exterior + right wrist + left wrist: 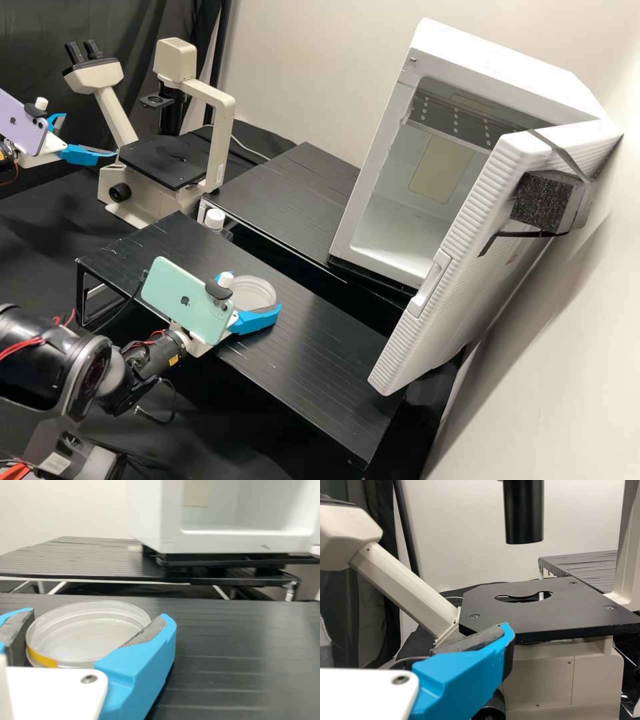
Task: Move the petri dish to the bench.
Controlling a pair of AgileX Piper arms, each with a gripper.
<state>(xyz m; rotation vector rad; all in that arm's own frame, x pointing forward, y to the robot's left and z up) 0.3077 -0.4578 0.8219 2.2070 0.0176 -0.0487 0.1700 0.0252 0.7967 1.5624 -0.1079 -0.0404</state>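
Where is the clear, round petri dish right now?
In the high view, the petri dish is left of centre, between the blue fingers of the right gripper, over the nearer black platform, left of the white incubator.

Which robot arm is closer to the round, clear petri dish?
The right arm: its blue fingers are on either side of the petri dish. The left arm's blue fingers are farther away, near the cream and black microscope.
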